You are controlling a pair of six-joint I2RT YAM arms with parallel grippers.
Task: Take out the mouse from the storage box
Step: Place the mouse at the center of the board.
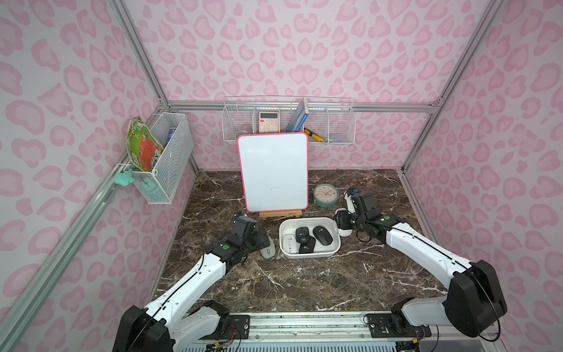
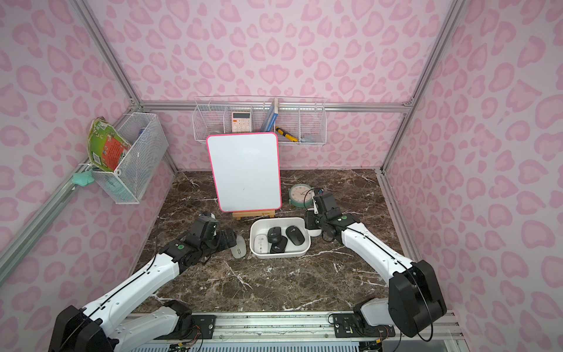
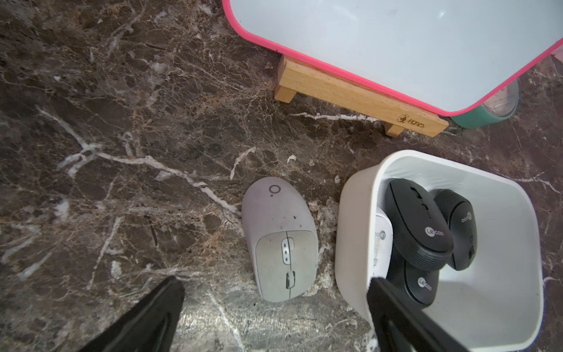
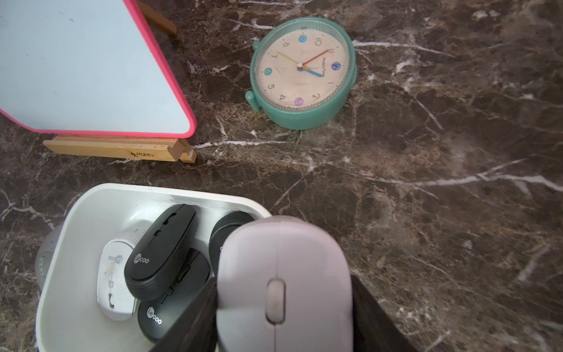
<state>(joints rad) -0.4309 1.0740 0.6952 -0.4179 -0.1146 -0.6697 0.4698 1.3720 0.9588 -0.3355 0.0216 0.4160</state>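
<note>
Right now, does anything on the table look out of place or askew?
Only the storage box: the mice are heaped, one black mouse lying tilted across the white mouse and a lower black mouse. Nothing looks spilled or damaged.

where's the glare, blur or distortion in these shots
left wrist view: pale sheen on the dark marble tabletop between the jaws; right wrist view: the close pale grey plastic mouse looks soft; both top views: pink patterned walls splay outward, wide-angle.

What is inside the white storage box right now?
The storage box holds a white mouse and three black mice, one lying on another. Anything beneath them is hidden.
</note>
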